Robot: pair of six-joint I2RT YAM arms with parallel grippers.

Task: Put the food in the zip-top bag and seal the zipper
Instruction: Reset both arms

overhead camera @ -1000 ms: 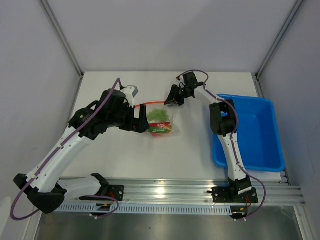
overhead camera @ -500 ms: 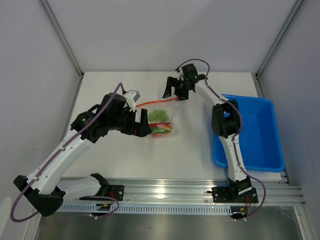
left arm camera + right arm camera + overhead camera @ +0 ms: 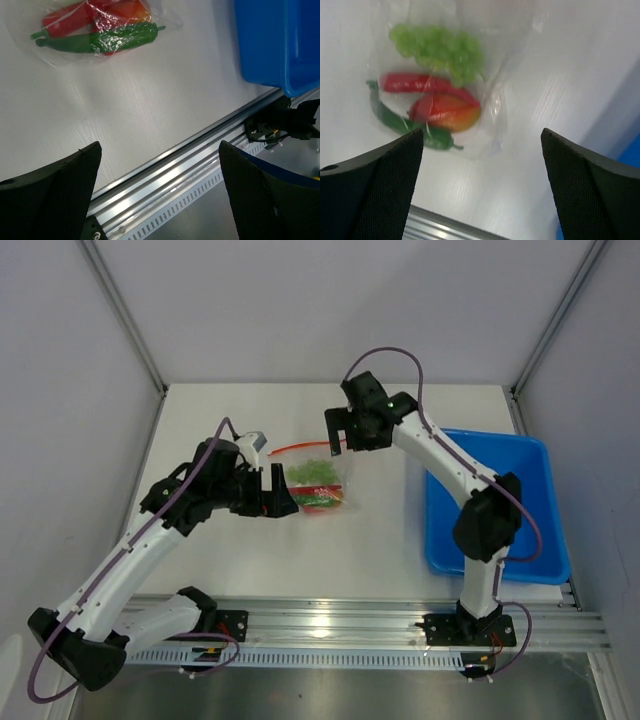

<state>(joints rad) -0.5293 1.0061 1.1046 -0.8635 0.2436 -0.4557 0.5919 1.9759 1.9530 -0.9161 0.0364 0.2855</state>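
The zip-top bag (image 3: 335, 472) lies flat on the white table with the food (image 3: 318, 486) inside it. Its orange-red zipper (image 3: 305, 446) runs along the far edge. In the right wrist view the bag (image 3: 495, 100) holds green grapes (image 3: 437, 47), a red pepper (image 3: 412, 82), a green pepper (image 3: 392, 120) and an orange piece (image 3: 452, 114). My right gripper (image 3: 348, 435) hovers open over the zipper's right end, with nothing between its jaws (image 3: 480, 190). My left gripper (image 3: 280, 496) stands open just left of the bag, also with nothing in it (image 3: 160, 200). The peppers (image 3: 100, 37) show at the top of the left wrist view.
A blue tray (image 3: 535, 490) stands at the right of the table and shows as (image 3: 275, 40) in the left wrist view. A metal rail (image 3: 340, 625) runs along the near edge. Grey walls enclose the table on three sides.
My right gripper has opened, let go of the zipper's right end and lifted, its elbow swinging out over the tray. My left gripper has come down slightly.
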